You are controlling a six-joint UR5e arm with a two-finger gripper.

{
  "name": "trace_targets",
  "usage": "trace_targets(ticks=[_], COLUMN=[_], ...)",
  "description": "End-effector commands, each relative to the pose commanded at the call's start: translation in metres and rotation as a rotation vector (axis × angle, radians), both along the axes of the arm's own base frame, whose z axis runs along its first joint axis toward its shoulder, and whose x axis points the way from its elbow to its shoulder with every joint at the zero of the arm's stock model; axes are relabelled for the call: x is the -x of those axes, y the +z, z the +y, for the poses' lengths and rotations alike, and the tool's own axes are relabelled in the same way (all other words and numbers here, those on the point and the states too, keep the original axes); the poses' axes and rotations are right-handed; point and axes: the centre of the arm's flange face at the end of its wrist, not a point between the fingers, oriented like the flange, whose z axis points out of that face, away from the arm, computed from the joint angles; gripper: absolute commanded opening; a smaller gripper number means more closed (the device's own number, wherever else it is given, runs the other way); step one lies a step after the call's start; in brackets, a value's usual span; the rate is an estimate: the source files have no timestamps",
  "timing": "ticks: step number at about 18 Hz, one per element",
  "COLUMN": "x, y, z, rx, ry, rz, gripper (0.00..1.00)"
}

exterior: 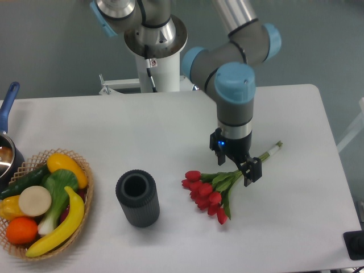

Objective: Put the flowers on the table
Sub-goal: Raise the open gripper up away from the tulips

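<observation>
1. Fixed camera, the only view: the flowers (207, 192) lie on their side on the white desk (170, 122), right of centre. Red heads point left toward the dark ribbed vase (137, 198); the stems run up and right, and the pale cut ends stick out past the hand.
2. The hand (242, 165) is well up over the stem section, with both dark fingers (253, 169) visible. The fingers are open and clear of the stems.
3. The heads look like they're resting on the desk. My read is the placing is done or nearly done, with the hand already open and empty.
4. Risk: if the arm dips back down to the flowers, the stems snag and the bunch gets dragged or lifted back up. Cause would be leaves or twine catching on a finger.
5. Risk: a sideways move down low could sweep the stems and spin the bunch toward the vase. They are near each other but not touching.
6. Risk: pressing all the way down would crush the stems against the desk. There's plenty of room left below the hand.
7. The fruit basket (85, 170) at far left and the pot (7, 149) at the left edge are well away from the hand, so no collision concern there.
</observation>
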Motion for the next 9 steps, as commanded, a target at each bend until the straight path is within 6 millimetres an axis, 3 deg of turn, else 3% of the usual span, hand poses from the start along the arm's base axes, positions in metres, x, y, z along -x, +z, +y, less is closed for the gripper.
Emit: trace_targets(ticks=[5,9], x=[0.015,0.042], y=[0.058,0.085], z=[-0.037,-0.074], rx=[-0.041,-0.005], ry=[-0.006,-0.083], rz=[-0.028,-0.06], gripper=[1.0,1.0])
